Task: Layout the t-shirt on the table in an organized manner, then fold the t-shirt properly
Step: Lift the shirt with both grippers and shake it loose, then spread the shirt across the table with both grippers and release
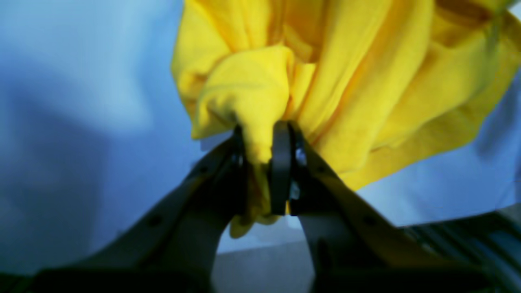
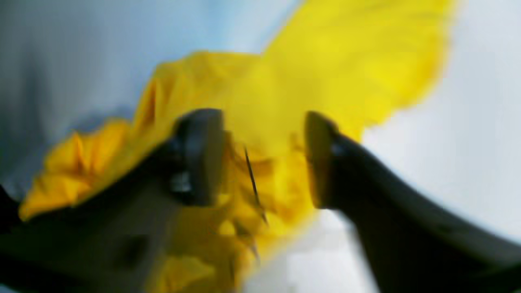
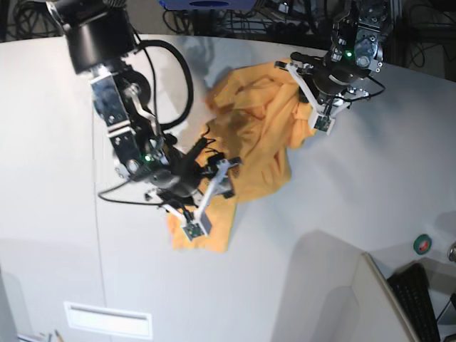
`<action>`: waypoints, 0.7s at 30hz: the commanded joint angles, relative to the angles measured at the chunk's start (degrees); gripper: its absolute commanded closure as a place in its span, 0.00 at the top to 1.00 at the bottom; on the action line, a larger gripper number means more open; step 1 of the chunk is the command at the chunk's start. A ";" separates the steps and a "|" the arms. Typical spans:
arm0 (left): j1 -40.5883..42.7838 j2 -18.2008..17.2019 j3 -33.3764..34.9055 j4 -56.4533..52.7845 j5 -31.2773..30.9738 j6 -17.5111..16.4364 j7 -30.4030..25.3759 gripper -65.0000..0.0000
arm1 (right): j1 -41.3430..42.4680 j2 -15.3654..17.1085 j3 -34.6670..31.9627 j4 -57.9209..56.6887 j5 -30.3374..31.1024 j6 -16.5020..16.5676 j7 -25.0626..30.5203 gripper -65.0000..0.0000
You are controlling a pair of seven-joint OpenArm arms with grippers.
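Note:
The orange-yellow t-shirt point(image 3: 256, 135) lies crumpled on the white table point(image 3: 356, 199), stretched between the two arms. My left gripper point(image 3: 311, 107) is at the shirt's far right edge. In the left wrist view it point(image 1: 262, 154) is shut on a bunched fold of the t-shirt point(image 1: 346, 81), and cloth hangs out behind the fingers. My right gripper point(image 3: 205, 201) is over the shirt's near left corner. In the blurred right wrist view it point(image 2: 260, 158) is open, its fingers point(image 2: 199, 154) wide apart, with loose t-shirt cloth point(image 2: 325, 73) and a thin black line between them.
A thin dark seam point(image 3: 96, 214) runs down the table at the left. A green tape roll point(image 3: 422, 244) and a keyboard point(image 3: 420, 299) sit at the near right by a raised panel point(image 3: 370, 285). Cables crowd the far edge point(image 3: 285, 21).

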 commanded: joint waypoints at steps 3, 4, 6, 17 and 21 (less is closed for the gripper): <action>-0.05 -0.54 -0.67 1.13 0.02 0.21 -0.32 0.00 | 6.23 -2.23 0.24 -8.22 -0.36 -1.02 3.80 0.68; -0.05 -0.54 -0.67 1.13 0.02 0.21 -0.32 0.00 | 7.28 -2.32 0.24 -10.51 -0.19 -2.52 4.94 0.66; -0.05 -0.63 -0.67 1.13 0.02 0.21 -0.32 0.00 | 9.30 -3.02 0.24 -15.61 -0.10 -8.50 7.67 0.64; -0.41 -0.63 -0.67 1.13 0.02 0.21 -0.32 0.00 | 15.46 -3.37 0.24 -34.59 0.08 -14.82 16.81 0.52; -0.67 -0.63 -0.75 1.13 0.02 0.21 -0.32 0.00 | 13.61 -3.02 0.24 -28.18 4.39 -14.65 16.81 0.00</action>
